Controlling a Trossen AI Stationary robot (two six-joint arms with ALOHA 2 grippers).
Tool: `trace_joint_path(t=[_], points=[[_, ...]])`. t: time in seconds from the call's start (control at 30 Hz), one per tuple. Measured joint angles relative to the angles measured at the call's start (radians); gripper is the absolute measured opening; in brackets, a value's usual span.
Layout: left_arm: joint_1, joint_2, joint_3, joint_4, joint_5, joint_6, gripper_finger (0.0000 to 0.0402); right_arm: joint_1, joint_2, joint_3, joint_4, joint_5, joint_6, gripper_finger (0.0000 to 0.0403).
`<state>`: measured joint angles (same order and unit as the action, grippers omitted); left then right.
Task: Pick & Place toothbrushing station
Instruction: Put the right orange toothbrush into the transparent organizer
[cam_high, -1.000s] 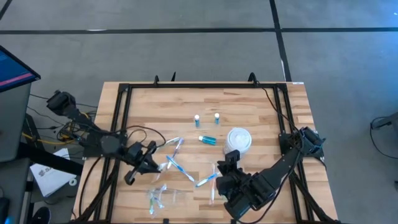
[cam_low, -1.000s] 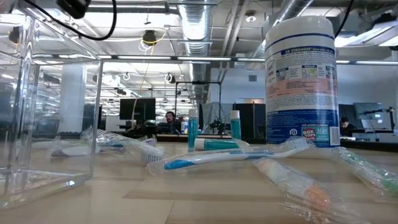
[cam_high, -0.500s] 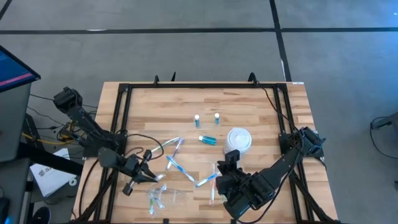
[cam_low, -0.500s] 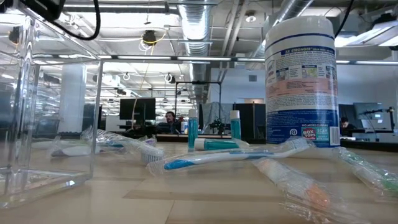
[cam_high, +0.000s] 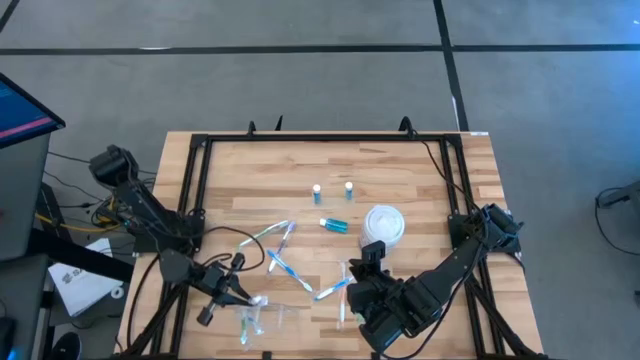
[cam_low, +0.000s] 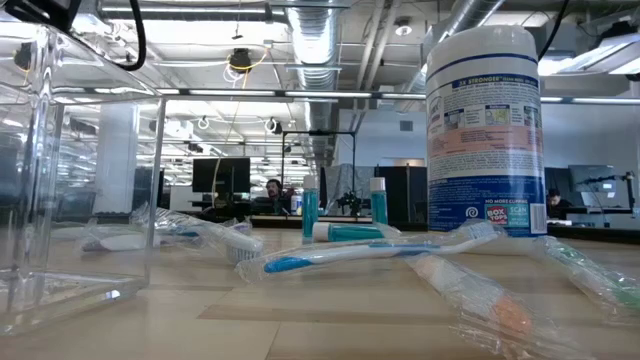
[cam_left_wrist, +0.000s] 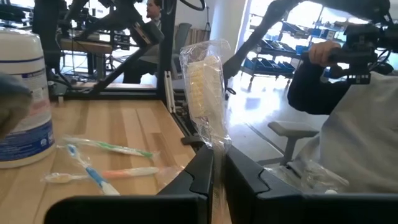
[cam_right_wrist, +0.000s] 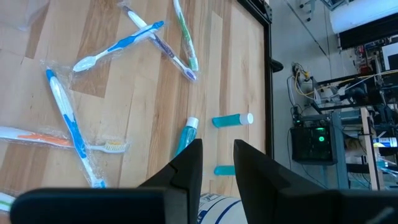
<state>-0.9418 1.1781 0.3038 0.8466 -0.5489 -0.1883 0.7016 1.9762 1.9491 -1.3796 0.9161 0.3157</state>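
Down at the near left corner of the table, the left gripper hung well above the tabletop beside the clear acrylic holder, and its fingers were clamped on a wrapped toothbrush. In the left wrist view that brush stood bristles-up between the two dark fingers, film wrapper crinkling round the head; gripped just below the head like that, it looked set up to be dropped end-first into the holder. That was a judgement, mind: the placement was not done.

Across the middle of the table the rest of the station lay scattered. A blue-handled toothbrush lay at mid-table, more of them fanned out around it, one with an orange accent lying flat in its wrapper. Two small blue bottles stood upright toward the far side, well apart from the brushes, and a third bottle lay on its side just beside the white wipes canister. Flat and loose like this, each piece probably needed its own pick.

Over on the right, the right gripper waited near the front edge, just short of the canister, fingers parted and carrying nothing, looking out over the brushes from the right wrist view.
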Motion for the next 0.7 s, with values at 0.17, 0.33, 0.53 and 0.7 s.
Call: trace_joint_path(t=[0.17, 0.33, 0.53, 0.7], points=[[-0.019, 0.051, 0.000, 0.041, -0.012, 0.003, 0.0014, -0.005, 0.000, 0.000, 0.000, 0.000, 0.000, 0.0082], [-0.033, 0.106, 0.000, 0.083, -0.031, 0.005, 0.0014, -0.005, 0.000, 0.000, 0.000, 0.000, 0.000, 0.0082], [-0.044, 0.174, 0.000, 0.132, -0.034, 0.008, 0.0012, -0.005, 0.000, 0.000, 0.000, -0.002, 0.000, 0.0082], [-0.058, 0.213, 0.000, 0.160, -0.038, 0.007, 0.0013, -0.005, 0.000, 0.000, 0.000, -0.003, 0.000, 0.0082]])
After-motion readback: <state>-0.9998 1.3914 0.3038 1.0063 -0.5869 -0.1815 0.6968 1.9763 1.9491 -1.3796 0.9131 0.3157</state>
